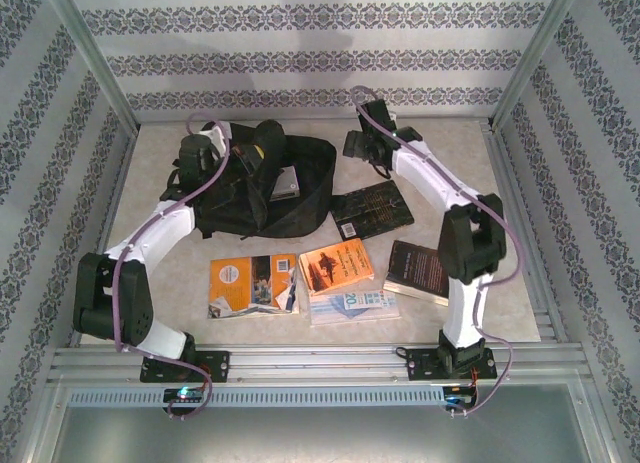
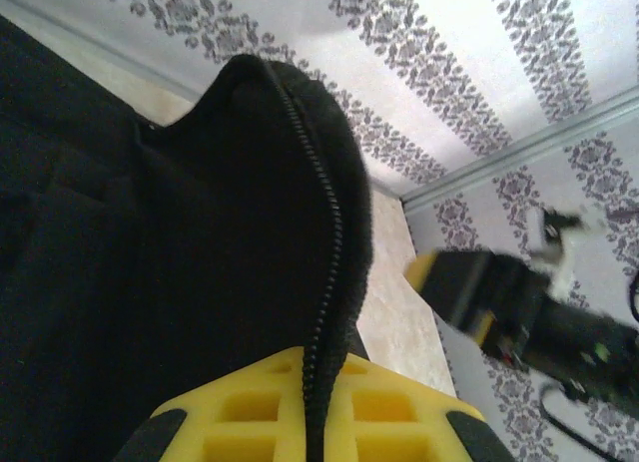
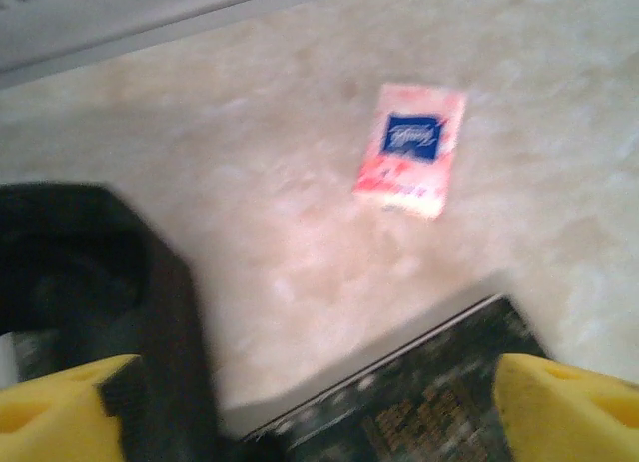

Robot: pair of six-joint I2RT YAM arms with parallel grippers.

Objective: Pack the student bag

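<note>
Fabric at the zip edge of the student bag (image 2: 200, 242) is pinched tight between the yellow jaws of the left gripper (image 2: 315, 422), which hold that rim raised off the bench (image 1: 310, 133). From above, the bag (image 1: 260, 188) lies slumped at the far left of the bench with its mouth turned to the right, and the left gripper (image 1: 205, 153) is at its left shoulder. Something pale, perhaps a book already in, shows inside the opening.

Nearer the arms lie an orange-and-white book (image 1: 250, 283) and an orange book (image 1: 338, 266) resting on a pale blue booklet (image 1: 350, 305). A dark book (image 1: 372, 208) lies just right of the bag, and a second dark book (image 1: 418, 271) is further right and nearer.

The right gripper (image 1: 362, 143) hangs at the far side between the bag's mouth and the first dark book, its jaws spread wide with nothing between them (image 3: 315, 407). Its wrist camera looks down on that book's corner (image 3: 429, 412), with a pink packet (image 3: 409, 148) on the bench beyond.

The step in hand seems to be fetching the next item. To do it well, the left arm should hold the rim high and steady so the mouth gapes. The right should take the pink packet. It can then feed the packet in under the lifted rim, clear of the zip teeth.
</note>
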